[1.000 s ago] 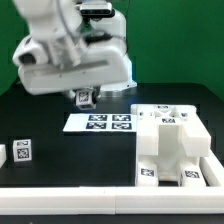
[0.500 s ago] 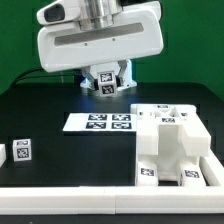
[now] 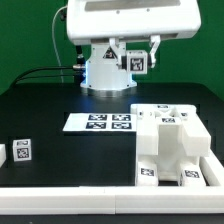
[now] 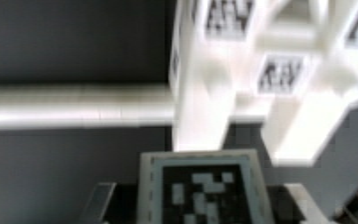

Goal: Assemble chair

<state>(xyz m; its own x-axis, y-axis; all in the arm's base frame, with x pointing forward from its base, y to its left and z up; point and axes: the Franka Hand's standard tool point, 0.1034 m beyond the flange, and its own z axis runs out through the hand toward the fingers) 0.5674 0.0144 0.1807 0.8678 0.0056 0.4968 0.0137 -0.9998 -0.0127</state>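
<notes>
Gripper [image 4: 201, 200] is clamped on a tagged chair part [image 4: 201, 178]. In the wrist view the jaws sit either side of it and its black-and-white tag faces the camera.

And that's the change. A second ago the arm [image 3: 130, 20] was low on the left, with the gripper down by the far edge of the marker board [image 3: 100, 122]. Now it's up high and has swung toward the exterior view's right, and the tagged chair part [image 3: 137, 61] has come up with it, clear of the table [image 3: 50, 100]. So I'd say the pick is done and this is the carry. The piece is heading for the partly built chair [image 3: 170, 140], which sits near and to the right, just beside the marker board.

Only the exterior view shows the layout. The carried piece is well apart from the assembly, far back and above it. A loose tagged block [image 3: 22, 151] waits on the near left, and another is cut off at the left edge.

The wrist view shows what the exterior view can't: the partly built chair [image 4: 274, 70] seen from overhead, past the held piece, with its tags blurred, and a white bar [image 4: 69, 105] running out from its side. Where the piece will seat, neither view shows.
</notes>
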